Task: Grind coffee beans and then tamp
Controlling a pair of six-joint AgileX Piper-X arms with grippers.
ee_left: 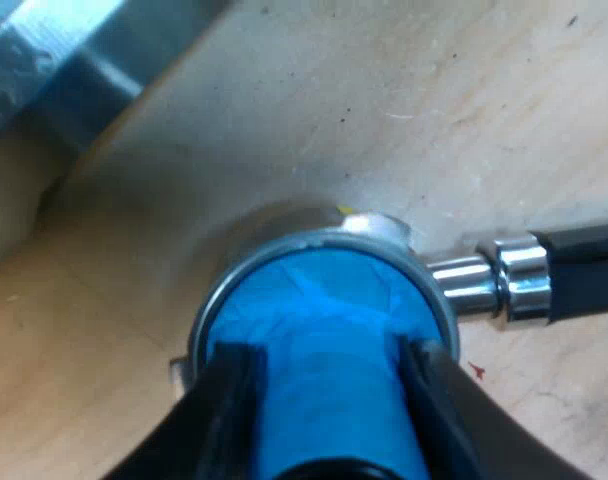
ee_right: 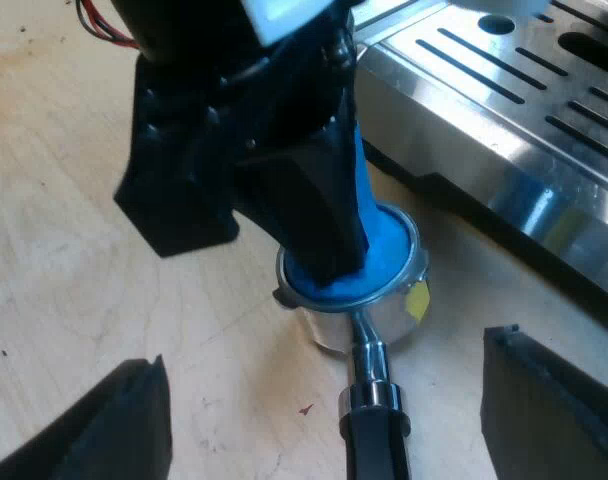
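The metal holder (ee_left: 439,290) rests on the wooden table with the blue tamper (ee_left: 324,330) standing in its basket. My left gripper (ee_left: 329,400) is shut on the tamper's blue stem, one black finger on each side. The holder's dark handle (ee_left: 584,270) runs out sideways from the basket. From the right wrist, the left gripper (ee_right: 314,200) stands over the holder (ee_right: 329,330), pressing the tamper (ee_right: 384,250) into it. My right gripper (ee_right: 329,390) is open, its fingers wide apart on either side of the handle (ee_right: 376,440) without touching it.
The espresso machine's steel drip tray (ee_right: 504,100) with its slotted grille lies close beside the holder. A blurred metal part of the machine (ee_left: 54,60) shows beyond the holder. Bare wooden table (ee_right: 74,250) surrounds the holder.
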